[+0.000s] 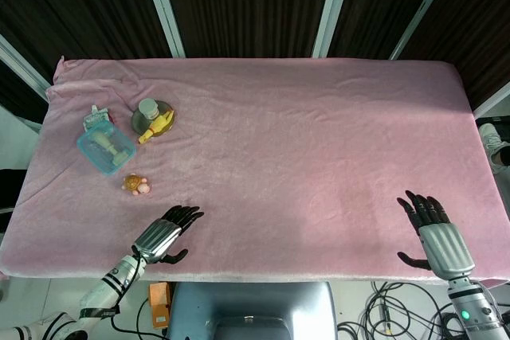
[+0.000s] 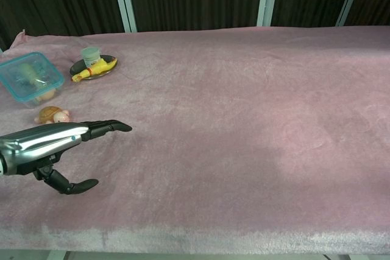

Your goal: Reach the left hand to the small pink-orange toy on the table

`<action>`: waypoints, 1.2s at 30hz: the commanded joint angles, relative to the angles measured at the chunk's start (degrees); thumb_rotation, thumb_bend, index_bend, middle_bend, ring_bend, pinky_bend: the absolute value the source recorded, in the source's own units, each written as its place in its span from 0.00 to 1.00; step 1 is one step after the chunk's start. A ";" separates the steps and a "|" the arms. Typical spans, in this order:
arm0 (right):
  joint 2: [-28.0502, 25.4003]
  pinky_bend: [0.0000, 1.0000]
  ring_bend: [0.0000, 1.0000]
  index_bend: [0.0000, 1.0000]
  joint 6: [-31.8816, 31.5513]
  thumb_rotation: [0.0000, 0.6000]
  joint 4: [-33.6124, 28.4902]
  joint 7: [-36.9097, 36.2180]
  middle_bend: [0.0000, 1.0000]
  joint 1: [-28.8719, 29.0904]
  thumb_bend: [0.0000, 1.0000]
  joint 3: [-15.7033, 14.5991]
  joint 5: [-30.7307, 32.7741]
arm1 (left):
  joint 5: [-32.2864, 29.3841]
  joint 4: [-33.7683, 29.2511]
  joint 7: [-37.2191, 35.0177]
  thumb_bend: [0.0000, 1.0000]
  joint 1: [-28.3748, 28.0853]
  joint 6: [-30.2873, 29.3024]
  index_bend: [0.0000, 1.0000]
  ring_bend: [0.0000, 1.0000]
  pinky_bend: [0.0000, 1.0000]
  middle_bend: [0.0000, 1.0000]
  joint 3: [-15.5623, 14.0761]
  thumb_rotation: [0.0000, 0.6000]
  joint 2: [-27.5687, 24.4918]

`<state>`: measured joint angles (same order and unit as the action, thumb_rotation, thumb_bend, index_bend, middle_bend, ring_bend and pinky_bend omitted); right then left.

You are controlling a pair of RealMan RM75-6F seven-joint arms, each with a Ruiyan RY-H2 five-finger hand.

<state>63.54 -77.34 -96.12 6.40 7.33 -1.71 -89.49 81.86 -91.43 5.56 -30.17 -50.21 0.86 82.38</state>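
Currently my left hand (image 1: 166, 234) hovers low over the pink plush cloth-covered table (image 1: 319, 141), fingers (image 2: 108, 127) stretched out flat and together, thumb dropped apart beneath; it holds nothing and touches nothing I can make out. It points up-table and slightly right, silver back uppermost, forearm coming in from the near left corner. The small pink-orange turtle-like toy (image 1: 136, 185) lies on the cloth near the hand, just beyond the fingertips and to their left, apart from them. In the chest view the toy (image 2: 52, 114) sits right above the hand's (image 2: 58, 144) back.

My right hand (image 1: 430, 224) is at the near right edge, palm down, fingers extended and slightly spread, thumb out to the side, empty; whether it rests on the cloth I cannot tell.

Count: two hands; one pink-orange toy; one clear blue lidded plastic box (image 1: 105, 147) beyond the toy; one dark round saucer (image 1: 154, 118) carrying one small pale capped jar (image 1: 148, 107) and one yellow rubber chicken toy (image 1: 156, 127).
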 commanded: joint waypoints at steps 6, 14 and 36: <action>-0.65 0.00 0.00 0.00 -0.71 1.00 0.05 -1.04 0.00 -0.49 0.25 -0.05 0.07 | 0.24 0.75 0.79 0.37 -1.57 0.29 0.00 0.00 0.02 0.00 -0.15 1.00 1.17; -1.26 0.00 0.00 0.00 -0.79 1.00 0.12 -2.08 0.00 -0.70 0.25 -0.17 0.11 | -1.05 3.80 5.38 0.48 -0.90 -6.18 0.07 0.00 0.01 0.00 3.12 1.00 -2.88; -0.70 0.00 0.00 0.00 0.36 1.00 -0.03 -1.06 0.00 -0.20 0.25 -0.03 0.62 | -11.63 26.95 19.90 0.44 -2.88 -5.96 0.22 0.00 0.00 0.00 5.19 1.00 5.85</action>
<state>62.85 -76.98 -96.15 5.34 7.14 -1.75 -88.88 70.43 -65.26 25.29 -32.75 -56.61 6.23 87.54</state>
